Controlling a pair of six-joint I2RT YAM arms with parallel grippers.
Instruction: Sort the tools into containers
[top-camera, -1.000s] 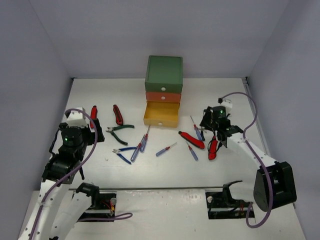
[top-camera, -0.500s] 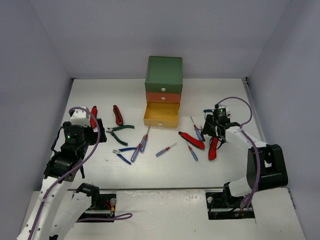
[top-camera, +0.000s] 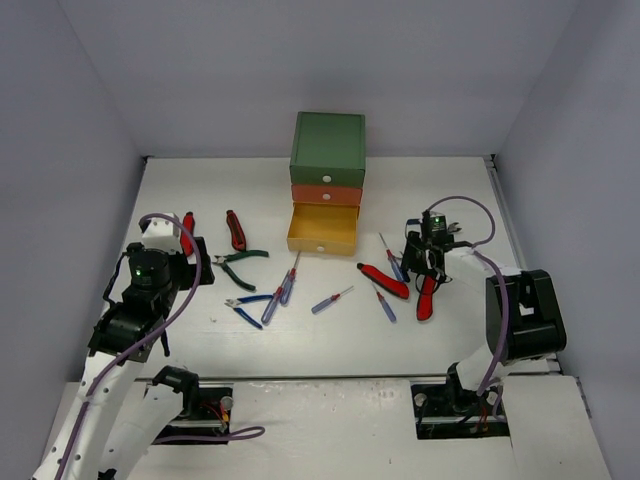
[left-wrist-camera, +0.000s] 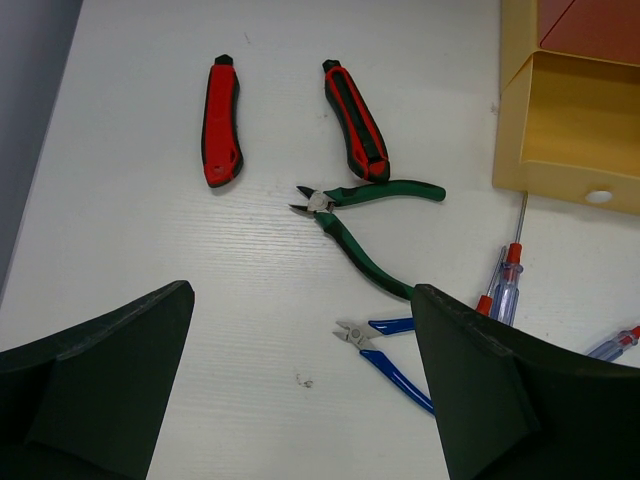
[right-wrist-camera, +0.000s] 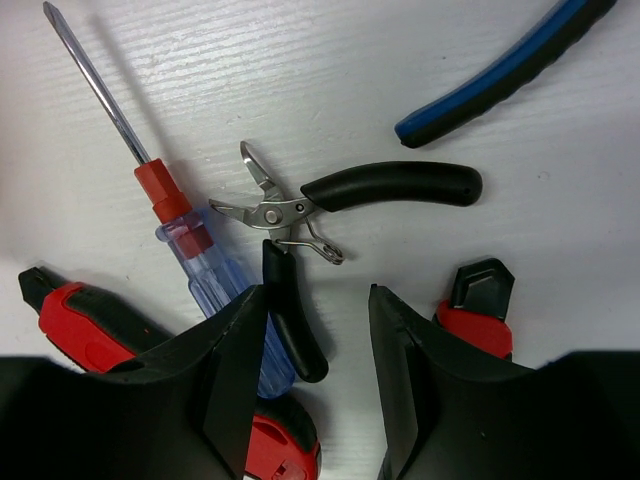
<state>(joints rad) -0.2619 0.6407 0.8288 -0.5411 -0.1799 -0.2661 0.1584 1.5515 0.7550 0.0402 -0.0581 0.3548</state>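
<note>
2 white arms (top-camera: 95, 397) w/ purple cables (top-camera: 187, 285)

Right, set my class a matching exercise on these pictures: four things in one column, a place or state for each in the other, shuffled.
Things:
A. green top drawer
B. yellow bottom drawer
C. small black-handled pliers
D. green-handled cutters

Places and states:
1. beside two chunky red-and-black tools
2. pulled out
3. shut
4. one handle between the fingers of the right gripper

Pairs: A-3, B-2, C-4, D-1.
</note>
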